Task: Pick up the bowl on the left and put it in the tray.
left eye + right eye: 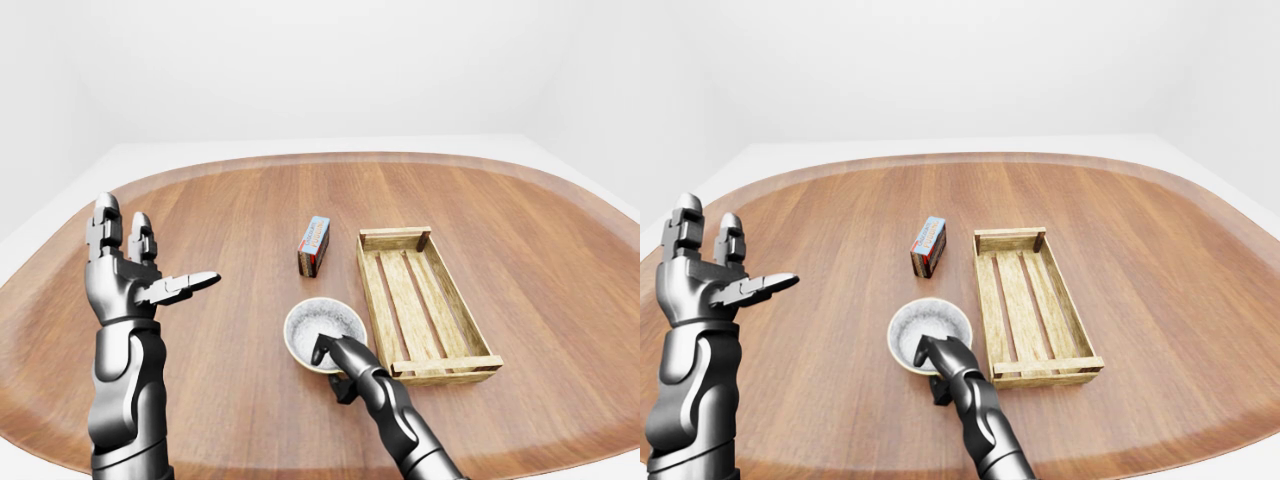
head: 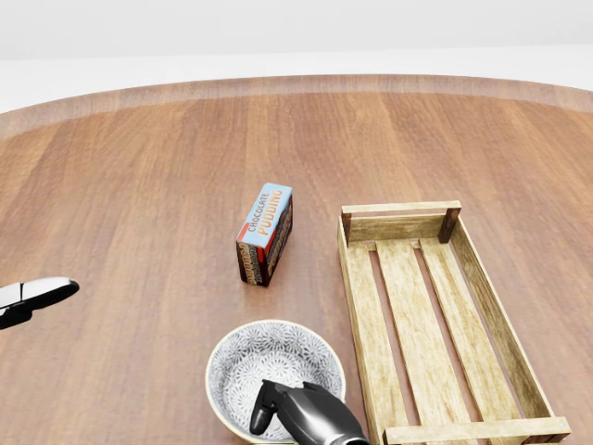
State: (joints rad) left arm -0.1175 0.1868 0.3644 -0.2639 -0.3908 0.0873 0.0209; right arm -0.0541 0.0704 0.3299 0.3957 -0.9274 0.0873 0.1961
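Right, we see the patterned bowl [image 2: 269,363] sitting on the wooden table [image 2: 139,185], just left of the slatted tray [image 2: 359,324] and below the chocolate pudding box [image 2: 266,230] in the head view. Our right hand [image 1: 332,368] is clamped on the bowl's lower rim, 1 finger inside. Our left hand [image 1: 125,280] hangs wide open, well apart at left.

Bowl [image 2: 269,360]: round, pale, with a fine grey-and-white pattern inside and a cream rim. Upright, mouth up, nothing in it. In the head view it lies near the pudding box [image 2: 265,232], directly below it. The right hand [image 2: 301,417] pinches its lower rim.

Tray [image 2: 398,227]: open slatted wooden crate, long axis up-down, lying flat, right of the box.
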